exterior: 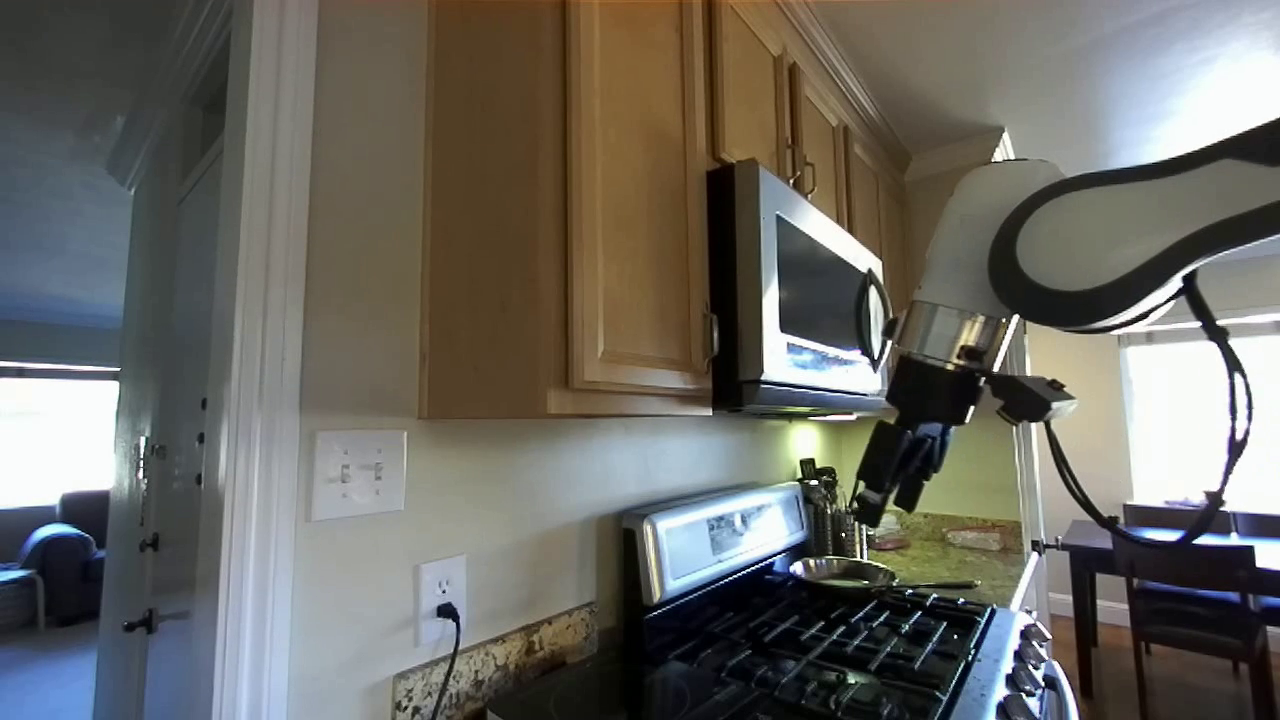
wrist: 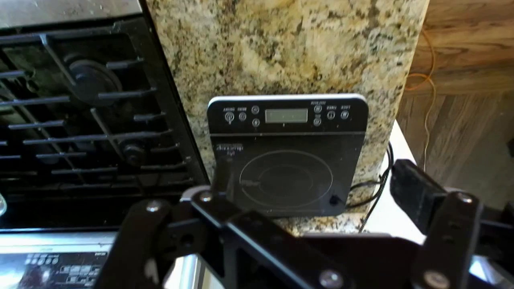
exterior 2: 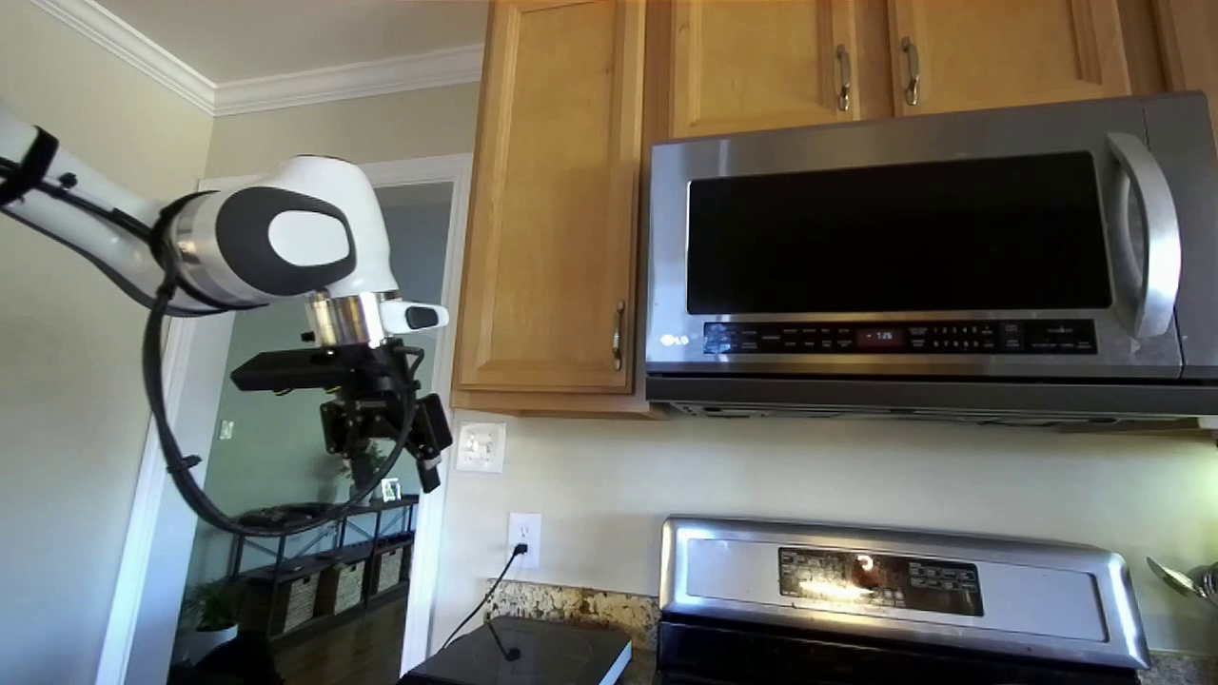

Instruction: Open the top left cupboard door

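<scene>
My jaws stand wide apart, holding nothing; they hang well apart from the tall maple top left cupboard door (exterior 2: 557, 195), which sits closed; its metal handle (exterior 2: 618, 335) is low, just beside the LG microwave (exterior 2: 899, 238); a portable single-ring cooktop (wrist: 287, 160) rests on the granite tabletop (wrist: 281, 48).

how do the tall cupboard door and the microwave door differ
The tall cupboard door is light wood; the microwave door is steel and black. The cupboard door is taller than wide; the microwave door is wider than tall. The cupboard door's handle is short, the microwave door's handle long. Both doors look shut.
</scene>
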Action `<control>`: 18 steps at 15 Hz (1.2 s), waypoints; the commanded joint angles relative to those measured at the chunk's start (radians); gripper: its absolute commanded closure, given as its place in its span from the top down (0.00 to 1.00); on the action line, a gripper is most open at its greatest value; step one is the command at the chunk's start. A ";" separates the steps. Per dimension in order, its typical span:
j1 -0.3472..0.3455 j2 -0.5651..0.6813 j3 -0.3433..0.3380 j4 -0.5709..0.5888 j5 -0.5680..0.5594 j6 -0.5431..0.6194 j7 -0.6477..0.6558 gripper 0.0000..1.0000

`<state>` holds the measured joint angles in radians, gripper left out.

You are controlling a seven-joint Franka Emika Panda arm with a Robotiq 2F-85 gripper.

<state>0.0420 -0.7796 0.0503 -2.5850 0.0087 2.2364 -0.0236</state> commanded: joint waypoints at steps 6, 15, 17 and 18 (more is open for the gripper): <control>-0.028 0.245 -0.029 0.206 -0.006 0.177 0.000 1.00; -0.030 0.303 -0.033 0.262 -0.005 0.178 0.000 1.00; -0.045 0.332 -0.032 0.290 -0.014 0.187 0.019 1.00; -0.054 0.352 -0.035 0.313 -0.019 0.199 0.027 1.00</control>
<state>0.0074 -0.4744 0.0207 -2.3235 0.0070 2.4167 -0.0224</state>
